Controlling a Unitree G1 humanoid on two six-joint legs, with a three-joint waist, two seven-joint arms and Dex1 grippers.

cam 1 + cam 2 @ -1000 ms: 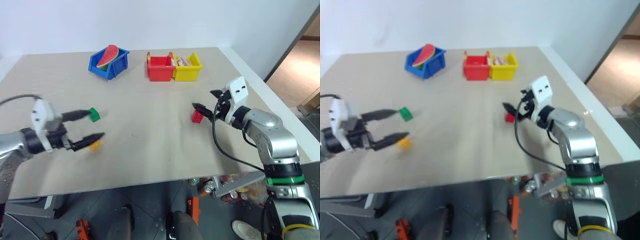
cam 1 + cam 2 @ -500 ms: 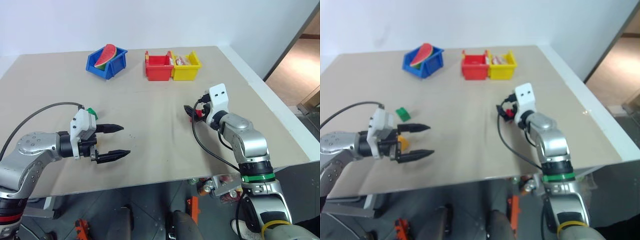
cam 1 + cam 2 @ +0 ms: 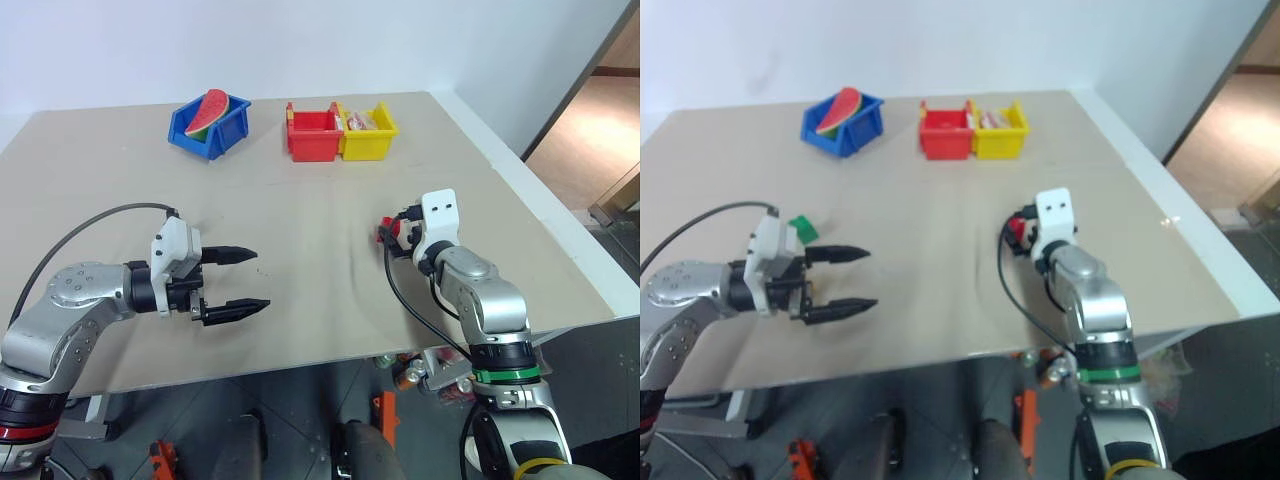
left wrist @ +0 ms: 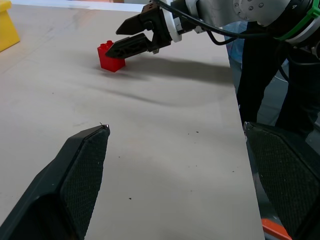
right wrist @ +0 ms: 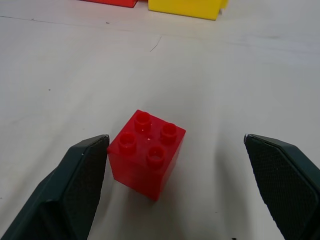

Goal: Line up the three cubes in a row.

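The red cube (image 5: pixel 146 153) stands studs up on the table, right of centre. My right gripper (image 5: pixel 175 139) is low over the table and open. The cube lies just off its fingertips, closer to one finger (image 5: pixel 82 172), with nothing gripped. In the left wrist view, the same gripper (image 4: pixel 112 42) reaches the red cube (image 4: pixel 111 56) from the side. The green cube (image 3: pixel 802 227) lies at the left, just behind my left hand. My left gripper (image 3: pixel 258 281) hovers open over bare table, pointing towards the middle and holding nothing.
At the back stand a blue bin (image 3: pixel 190 133) holding a watermelon slice, a red bin (image 3: pixel 312 140) and a yellow bin (image 3: pixel 368 140) side by side. The table's front edge (image 3: pixel 300 365) runs close below both arms. Its right edge (image 3: pixel 540 200) is near my right arm.
My left gripper swung right, towards the middle of the table, and now hides the spot beside the green cube. My right gripper sank to the red cube's level. Both stayed open.
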